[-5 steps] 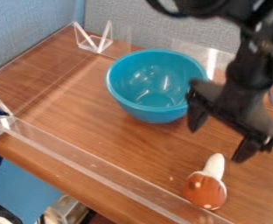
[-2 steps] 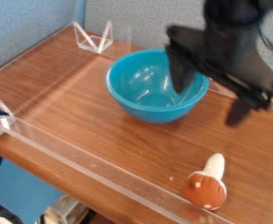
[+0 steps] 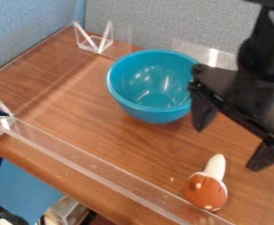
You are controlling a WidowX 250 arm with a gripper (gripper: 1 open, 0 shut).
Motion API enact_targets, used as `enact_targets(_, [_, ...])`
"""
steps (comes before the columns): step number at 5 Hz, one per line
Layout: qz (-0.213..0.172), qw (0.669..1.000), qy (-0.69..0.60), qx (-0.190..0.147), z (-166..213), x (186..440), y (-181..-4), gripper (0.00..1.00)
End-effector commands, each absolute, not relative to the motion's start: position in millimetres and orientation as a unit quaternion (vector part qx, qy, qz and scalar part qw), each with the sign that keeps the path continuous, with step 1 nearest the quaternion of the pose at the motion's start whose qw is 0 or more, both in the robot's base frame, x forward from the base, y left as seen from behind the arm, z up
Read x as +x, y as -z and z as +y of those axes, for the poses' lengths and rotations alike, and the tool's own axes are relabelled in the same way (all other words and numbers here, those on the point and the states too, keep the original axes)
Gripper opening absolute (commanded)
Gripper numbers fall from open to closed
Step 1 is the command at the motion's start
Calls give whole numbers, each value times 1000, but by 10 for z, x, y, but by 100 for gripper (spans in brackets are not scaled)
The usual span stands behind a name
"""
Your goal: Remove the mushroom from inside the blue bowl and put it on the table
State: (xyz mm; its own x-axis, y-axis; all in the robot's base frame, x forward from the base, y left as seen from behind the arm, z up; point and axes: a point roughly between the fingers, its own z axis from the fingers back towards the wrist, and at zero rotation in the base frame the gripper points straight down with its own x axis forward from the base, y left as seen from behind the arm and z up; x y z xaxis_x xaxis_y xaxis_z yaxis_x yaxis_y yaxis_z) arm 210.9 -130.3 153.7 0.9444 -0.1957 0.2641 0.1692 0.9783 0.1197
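Mushroom out of the bowl and lying on the table, my gripper free of it.

The mushroom (image 3: 206, 185) lies on its side on the table (image 3: 81, 101), cap toward the near clear wall, stem pointing back; I judge it rests where it was let go. The blue bowl (image 3: 158, 85) stands well apart, behind and to the left, and I see nothing inside it. My gripper (image 3: 235, 134) hangs above the wood between the 2 things, its fingers spread wide and holding nothing. For me the task looks finished.
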Motion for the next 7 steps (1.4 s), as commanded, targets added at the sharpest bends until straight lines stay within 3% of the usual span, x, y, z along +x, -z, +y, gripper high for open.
enact_targets(1, [-163,983,74,37,-1115,2142,-1648,100])
enact_targets(4, [-155,986,64,24,-685,2422,-1801,100])
enact_targets(5, [-150,987,50,29,-685,2463,-1787,100])
enact_targets(7, [-141,989,6,39,-486,2390,-1573,100])
